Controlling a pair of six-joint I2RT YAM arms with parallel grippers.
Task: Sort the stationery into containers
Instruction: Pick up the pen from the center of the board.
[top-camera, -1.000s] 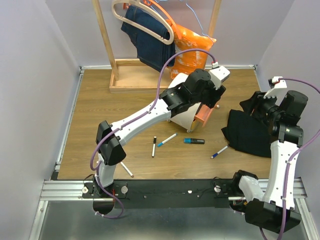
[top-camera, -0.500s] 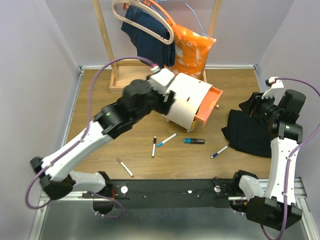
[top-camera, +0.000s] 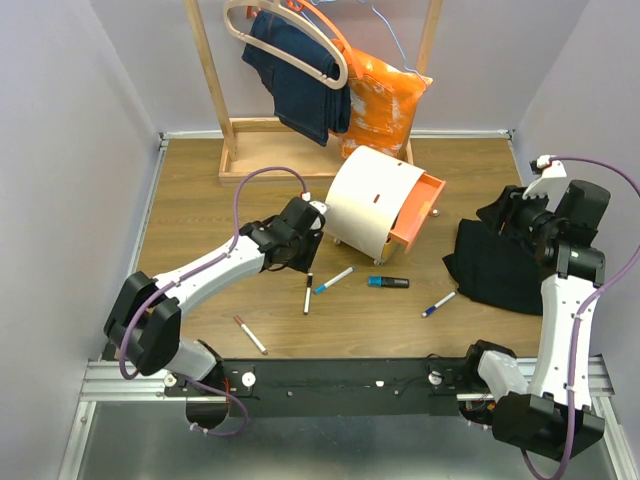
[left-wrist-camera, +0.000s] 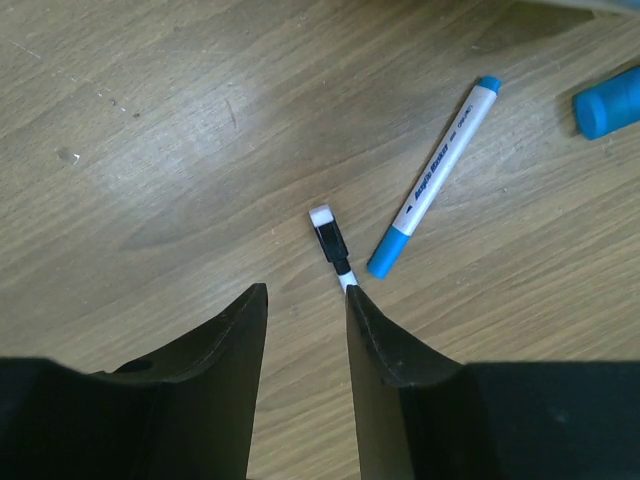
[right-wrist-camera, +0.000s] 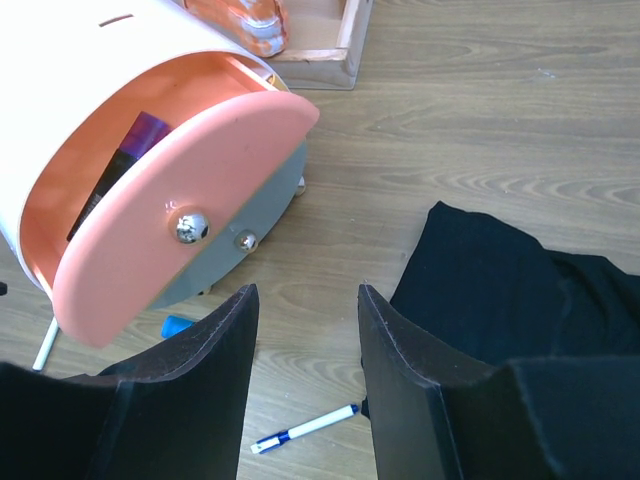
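The cream-white cabinet (top-camera: 372, 198) stands upright, its orange drawer (top-camera: 418, 214) pulled open to the right. In the right wrist view the drawer (right-wrist-camera: 170, 215) holds a thick black-and-purple block. My left gripper (top-camera: 304, 262) is open and empty, low over the table. In its wrist view (left-wrist-camera: 305, 292) its right fingertip touches or covers the end of a slim black-and-white pen (left-wrist-camera: 329, 238). A blue-capped white marker (left-wrist-camera: 435, 180) lies beside it. My right gripper (right-wrist-camera: 307, 292) is open and empty, above the table between the drawer and the dark cloth (right-wrist-camera: 520, 290).
Loose on the table: a blue-and-black marker (top-camera: 388, 282), a white-and-blue pen (top-camera: 438, 303) by the cloth (top-camera: 500, 262), an orange-pink pen (top-camera: 250, 335) near the front edge. A wooden rack (top-camera: 265, 150) with clothes and an orange bag (top-camera: 382, 105) stands at the back.
My left arm has swung off the cabinet, out to the left, then down to the table by the black-and-white pen. The right arm has hardly moved.
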